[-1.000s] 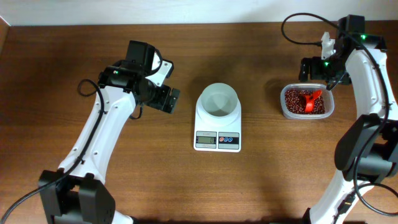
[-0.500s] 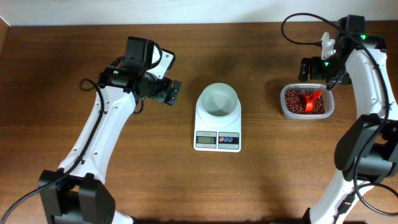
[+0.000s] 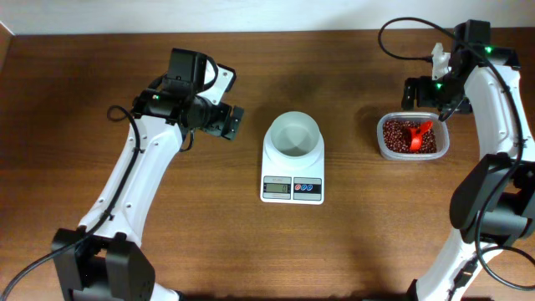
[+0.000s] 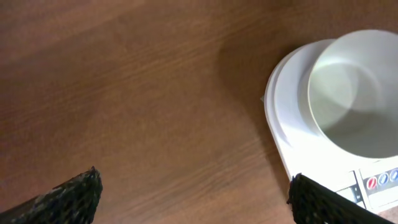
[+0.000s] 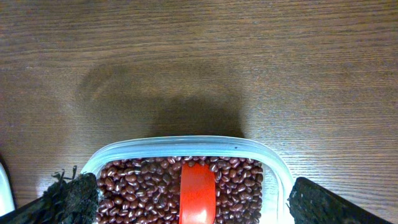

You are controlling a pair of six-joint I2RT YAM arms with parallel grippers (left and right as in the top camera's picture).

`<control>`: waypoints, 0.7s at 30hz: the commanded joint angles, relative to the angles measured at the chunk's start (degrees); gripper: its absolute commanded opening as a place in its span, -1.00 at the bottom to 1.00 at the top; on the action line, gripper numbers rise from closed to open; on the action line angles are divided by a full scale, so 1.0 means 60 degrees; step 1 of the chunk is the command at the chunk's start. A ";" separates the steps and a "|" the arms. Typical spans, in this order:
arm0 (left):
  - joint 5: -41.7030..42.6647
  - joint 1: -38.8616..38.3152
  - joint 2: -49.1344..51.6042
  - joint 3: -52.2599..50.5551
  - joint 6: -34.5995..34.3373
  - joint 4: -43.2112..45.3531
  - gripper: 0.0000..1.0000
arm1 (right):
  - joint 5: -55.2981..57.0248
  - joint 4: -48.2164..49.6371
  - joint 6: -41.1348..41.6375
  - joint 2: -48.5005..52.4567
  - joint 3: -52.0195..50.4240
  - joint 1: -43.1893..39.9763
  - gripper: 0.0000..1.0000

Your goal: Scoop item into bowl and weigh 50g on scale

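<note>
The white bowl stands empty on the white scale at the table's middle; both show in the left wrist view, bowl and scale. Reddish-brown beans fill a clear plastic tub at the right, with a red scoop lying in them. In the right wrist view the beans surround the red scoop. My left gripper is open and empty, left of the scale. My right gripper is open, above the tub's far edge, behind and above the scoop.
The tub's rim lies below my right fingers. Bare wooden table spreads left of the scale. A black cable loops above the tub at the back right.
My left gripper has swung a little toward the back and turned toward the scale during the first half second. The right arm, tub, scoop and bowl have not moved.
</note>
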 commanded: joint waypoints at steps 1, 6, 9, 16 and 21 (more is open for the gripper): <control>-0.0069 0.0044 0.0018 -0.0062 0.0127 0.0135 0.98 | 0.0018 -0.0004 -0.0025 0.0040 0.0168 0.0062 0.98; -0.0069 0.0044 0.0018 -0.0062 0.0127 0.0229 0.98 | 0.0018 -0.0004 -0.0025 0.0040 0.0168 0.0058 0.98; -0.0066 0.0040 0.0018 -0.0062 0.0124 0.0346 0.98 | 0.0018 -0.0004 -0.0025 0.0040 0.0168 0.0058 0.98; -0.0062 0.0040 0.0018 -0.0062 0.0124 0.0259 0.98 | 0.0015 -0.0004 -0.0025 0.0040 0.0168 0.0062 0.97; 0.0197 -0.0011 0.0018 -0.0062 0.0127 -0.0280 0.98 | 0.0018 -0.0004 -0.0025 0.0040 0.0168 0.0062 0.97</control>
